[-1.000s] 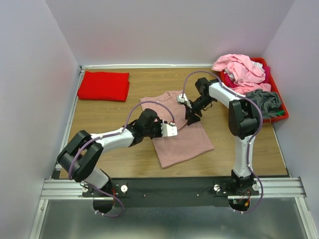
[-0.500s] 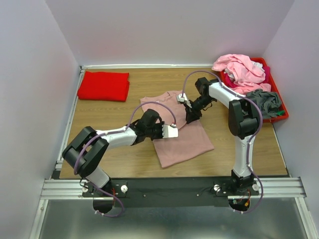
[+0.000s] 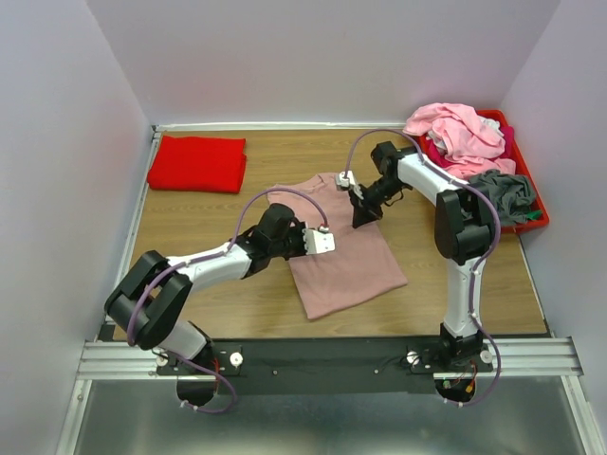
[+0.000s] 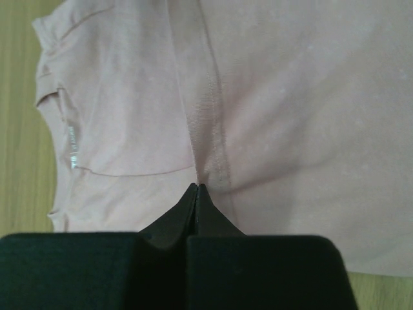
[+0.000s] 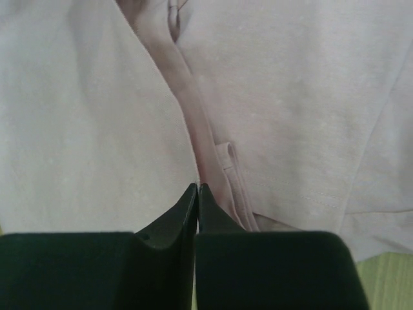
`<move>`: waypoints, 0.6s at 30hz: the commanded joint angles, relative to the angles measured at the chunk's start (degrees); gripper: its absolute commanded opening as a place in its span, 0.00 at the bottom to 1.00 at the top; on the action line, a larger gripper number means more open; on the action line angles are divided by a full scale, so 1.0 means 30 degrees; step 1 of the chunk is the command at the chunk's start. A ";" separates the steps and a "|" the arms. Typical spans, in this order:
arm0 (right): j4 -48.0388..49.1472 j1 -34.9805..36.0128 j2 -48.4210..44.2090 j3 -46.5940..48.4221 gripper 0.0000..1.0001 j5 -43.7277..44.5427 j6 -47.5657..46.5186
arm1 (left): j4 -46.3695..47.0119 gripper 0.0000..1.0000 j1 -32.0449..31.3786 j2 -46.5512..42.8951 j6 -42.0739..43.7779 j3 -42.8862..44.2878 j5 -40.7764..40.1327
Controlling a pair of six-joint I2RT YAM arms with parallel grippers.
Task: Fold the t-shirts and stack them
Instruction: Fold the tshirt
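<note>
Fabric of a dusty-pink t-shirt [image 3: 346, 261] lies spread flat near the middle of the worktop [image 3: 190, 213], its length running at a slant from the centre toward the near edge. Both arms reach in over it. The left hand [image 4: 197, 187] has its two fingers pressed together with no gap, and the tips meet on a stitched seam where the cloth puckers toward them, so it pinches the shirt on the side facing the left edge. The right hand [image 5: 197, 187] is closed just as tightly, its fingertips meeting at the foot of a raised ridge of the same pink cloth, beside a small folded hem; from above it sits over the part of the shirt that faces the far edge, on the right-hand side. The two hands are near each other but apart, with flat cloth between them. A red t-shirt [image 3: 197, 163] lies folded into a neat rectangle in the far left corner of the worktop, well apart from the pink one. A red plastic bin [image 3: 536, 220] stands against the right edge toward the far right corner; a light pink t-shirt [image 3: 455, 128] is heaped over its far end, a magenta t-shirt [image 3: 438, 152] shows beneath that, and a grey t-shirt [image 3: 501, 194] is crumpled at its near end.
</note>
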 commanded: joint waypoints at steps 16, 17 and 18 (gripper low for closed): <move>0.5884 0.0108 -0.0391 0.0401 0.28 0.2879 0.7741 | 0.1458 0.46 0.0688 0.0253 -0.1744 0.0420 -0.4898; 0.6152 0.0108 -0.0597 0.0343 0.29 0.3084 0.8066 | 0.1751 0.57 0.0688 0.0017 -0.1949 0.0449 -0.6008; 0.6357 0.0079 -0.1237 0.0313 0.32 0.3348 0.8331 | 0.2276 0.63 0.0688 -0.0217 -0.2328 0.0449 -0.7904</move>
